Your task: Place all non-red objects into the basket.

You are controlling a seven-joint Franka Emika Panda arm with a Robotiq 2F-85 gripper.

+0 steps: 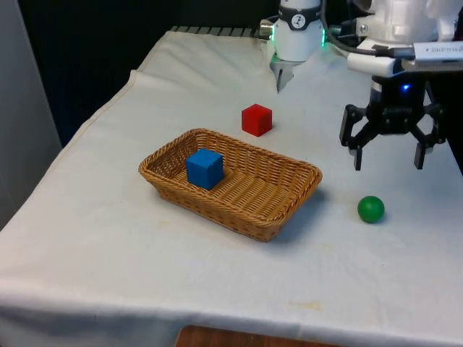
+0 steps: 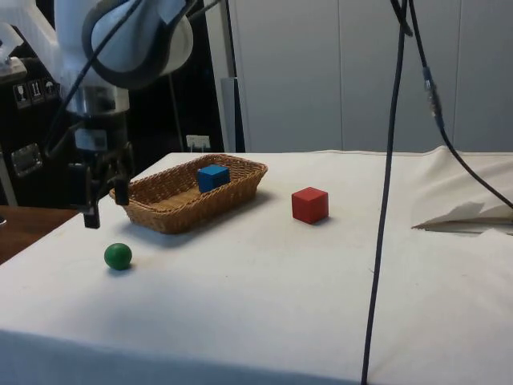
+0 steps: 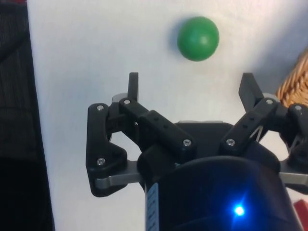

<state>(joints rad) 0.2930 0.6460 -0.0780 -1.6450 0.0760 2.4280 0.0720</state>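
Jaws (image 1: 387, 160) are spread wide with nothing between them, hanging a bit above the bench (image 1: 108, 238), which is covered in a plain white cloth with a few soft wrinkles. The fingers (image 3: 133, 84) are black, flat-tipped and angular.

The green ball (image 1: 371, 209) sits on the cloth just ahead of the open jaws and lower down, not touching them. It's smooth, round and matte, maybe rubber or plastic, hard to call from here.

Off to one side of the jaws is the basket (image 1: 289, 211), an oblong tray of tan woven wicker with a braided rim and sloped walls. One corner of it peeks in beside a finger in the wrist view. Inside it sits a blue cube (image 1: 204, 168) with crisp edges and flat plain faces.

Beyond the basket, well away from the jaws, a red cube (image 1: 257, 119) of the same blocky shape rests on the cloth.

No writing I can read on any of the objects.
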